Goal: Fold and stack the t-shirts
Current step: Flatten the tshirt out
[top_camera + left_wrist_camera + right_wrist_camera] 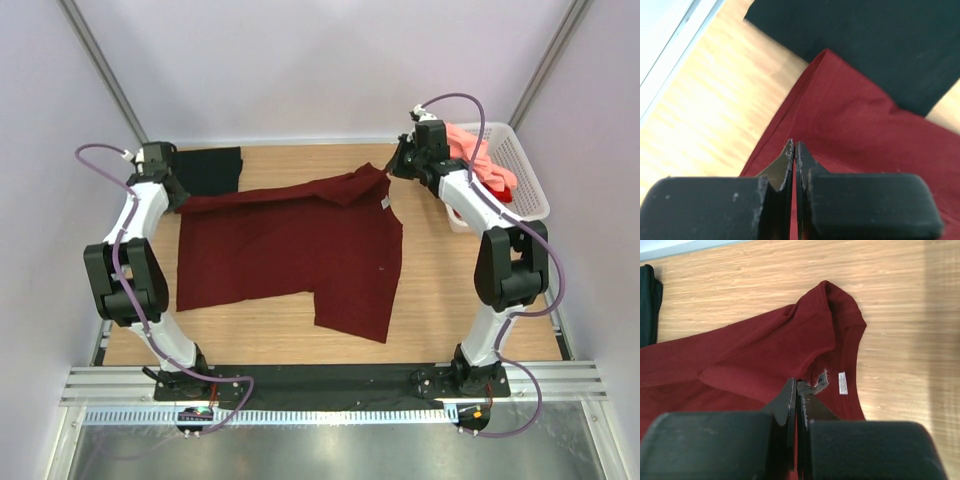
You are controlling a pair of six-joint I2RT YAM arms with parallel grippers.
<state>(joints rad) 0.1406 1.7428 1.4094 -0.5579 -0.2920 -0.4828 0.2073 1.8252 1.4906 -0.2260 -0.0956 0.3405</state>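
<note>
Nearest, one sleeve of the maroon t-shirt [290, 250] points toward the arm bases, well back from both claws. The shirt lies spread on the desk [450, 310] between the two claws. Its neck is toward the right claw and its bottom edge toward the left one. Its far edge is doubled over in a long fold that runs from one claw to the other.

The left claw [795, 147] is closed, its fingers pressed together, with the tips over the shirt's far left corner. I cannot tell whether any cloth is pinched between them. From above, the left arm covers that corner.

The right claw [797, 385] is closed the same way, its tips over the neck opening. The small white label [842, 382] sits just on its near side. Here too I cannot tell whether cloth is caught. Just beyond this claw the shirt's shoulder bunches into a peak.

Beyond the left claw a black t-shirt [212, 170] lies folded flat on the desk, and the maroon corner reaches its near edge.

To the right of the right claw a white basket [530, 175] stands at the desk's far right corner. It holds a salmon pink t-shirt [468, 140] heaped with a bright red t-shirt [497, 188]. The right arm crosses the basket's left side and hides part of it.
</note>
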